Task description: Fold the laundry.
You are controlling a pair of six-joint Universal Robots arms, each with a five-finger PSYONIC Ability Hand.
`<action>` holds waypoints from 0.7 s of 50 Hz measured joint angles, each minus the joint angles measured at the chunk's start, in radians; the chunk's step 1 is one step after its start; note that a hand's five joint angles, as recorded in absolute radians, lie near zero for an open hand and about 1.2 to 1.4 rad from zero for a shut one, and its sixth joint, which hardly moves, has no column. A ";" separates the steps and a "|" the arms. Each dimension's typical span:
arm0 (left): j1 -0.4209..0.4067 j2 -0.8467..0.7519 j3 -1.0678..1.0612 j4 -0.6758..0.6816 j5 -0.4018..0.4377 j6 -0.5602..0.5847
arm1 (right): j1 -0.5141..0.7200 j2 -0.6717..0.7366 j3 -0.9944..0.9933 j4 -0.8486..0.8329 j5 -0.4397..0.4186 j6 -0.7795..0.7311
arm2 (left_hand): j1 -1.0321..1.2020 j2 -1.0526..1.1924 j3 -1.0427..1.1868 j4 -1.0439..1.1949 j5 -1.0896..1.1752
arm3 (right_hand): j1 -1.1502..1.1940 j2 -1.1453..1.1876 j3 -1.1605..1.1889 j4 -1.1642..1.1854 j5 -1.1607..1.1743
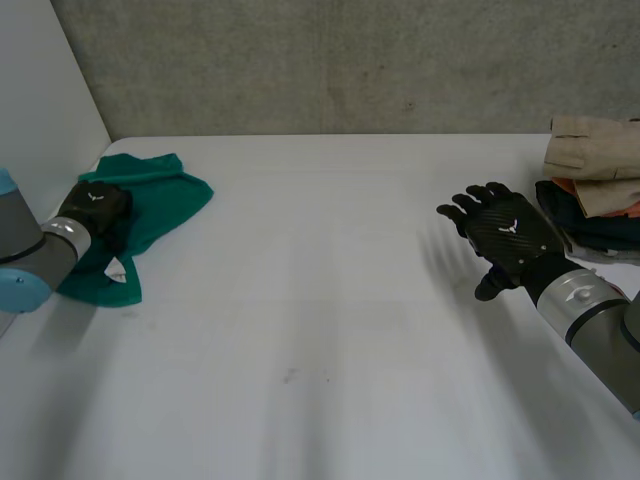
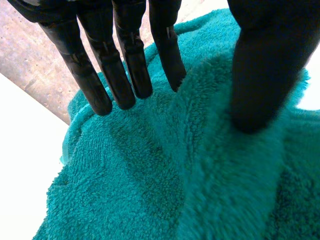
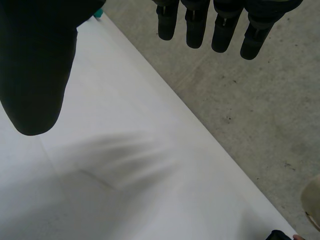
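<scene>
Green terry towel [image 1: 160, 195], rumpled with a raised fold, near far left corner of table [image 1: 320, 330]; left hand [image 1: 95, 206] laid on it, fingers [image 2: 127, 65] straight. Right hand [image 1: 510, 235] spread, holding nothing.

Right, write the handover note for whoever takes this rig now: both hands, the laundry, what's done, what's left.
Left hand: open, straight fingers and thumb resting on the crumpled teal terry towel near the far left corner of the white table.
Right hand: open, holding nothing, above bare table beside the pile of beige, orange and dark clothes at the table's right edge.
Done: nothing visibly. The towel is bunched, not folded, and I cannot tell whether the pile is folded.
Left: spread and fold the towel, then probably the pile.
</scene>
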 measured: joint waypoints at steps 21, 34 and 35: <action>-0.310 0.462 -0.182 0.030 -0.025 -0.335 | -0.004 0.002 -0.005 0.000 0.044 -0.028 | 0.373 0.475 0.470 0.486 0.440 | 0.000 0.000 0.000 0.000 0.000; -0.674 0.552 -0.405 0.038 -0.037 -0.407 | -0.037 -0.045 -0.014 0.011 0.057 -0.006 | 0.373 0.476 0.471 0.486 0.440 | 0.000 0.000 0.000 0.000 0.000; -0.687 0.527 -0.403 0.036 -0.041 -0.402 | -0.039 -0.049 -0.016 0.012 0.061 -0.003 | 0.373 0.476 0.471 0.486 0.440 | 0.000 0.000 0.000 0.000 0.000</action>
